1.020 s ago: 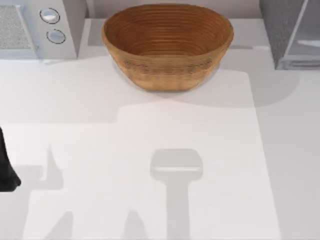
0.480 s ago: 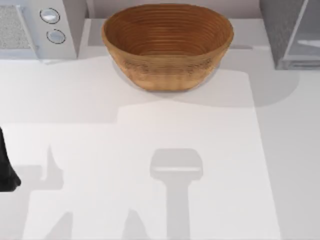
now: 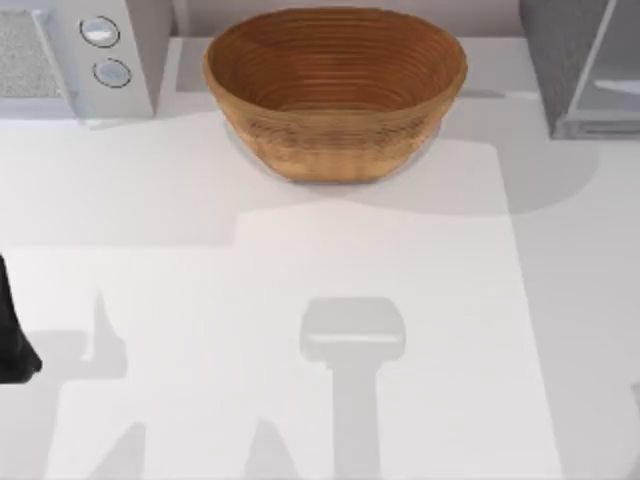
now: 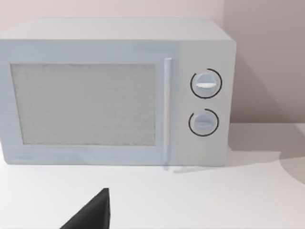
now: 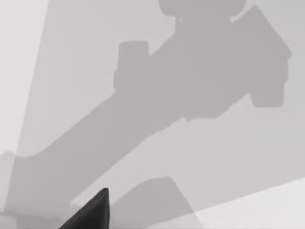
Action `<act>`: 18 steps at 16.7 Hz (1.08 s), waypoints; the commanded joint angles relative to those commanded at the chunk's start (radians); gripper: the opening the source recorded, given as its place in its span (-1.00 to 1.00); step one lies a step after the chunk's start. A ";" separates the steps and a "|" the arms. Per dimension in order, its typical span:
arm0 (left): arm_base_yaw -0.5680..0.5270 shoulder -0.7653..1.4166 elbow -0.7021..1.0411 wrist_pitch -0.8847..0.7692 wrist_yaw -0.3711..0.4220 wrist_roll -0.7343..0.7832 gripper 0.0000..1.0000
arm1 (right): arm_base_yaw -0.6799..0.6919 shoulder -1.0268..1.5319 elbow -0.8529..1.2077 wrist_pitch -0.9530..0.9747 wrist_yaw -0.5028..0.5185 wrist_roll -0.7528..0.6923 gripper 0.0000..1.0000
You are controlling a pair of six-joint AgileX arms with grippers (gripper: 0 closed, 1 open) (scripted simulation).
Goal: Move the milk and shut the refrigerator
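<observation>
Grey refrigerator (image 3: 580, 65) at table's far right

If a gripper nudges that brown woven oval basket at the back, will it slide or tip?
The brown woven oval basket would probably slide, not tip: it sits wide and low on the smooth white table. Its ribbed weave suggests a light, fairly stiff shell. It narrows toward its base, so a push high on the rim might rock it.

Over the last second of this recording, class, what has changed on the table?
Almost nothing. A small dark sliver has come in at the top view's right edge. The basket, the refrigerator, the box with two knobs and the left arm at the left edge stayed put.
</observation>
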 joint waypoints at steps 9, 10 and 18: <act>0.000 0.000 0.000 0.000 0.000 0.000 1.00 | -0.780 0.912 0.246 0.075 -0.405 -0.881 1.00; 0.000 0.000 0.000 0.000 0.000 0.000 1.00 | -0.836 0.973 0.261 0.088 -0.435 -0.941 1.00; 0.000 0.000 0.000 0.000 0.000 0.000 1.00 | -0.975 1.121 0.298 0.129 -0.515 -1.082 1.00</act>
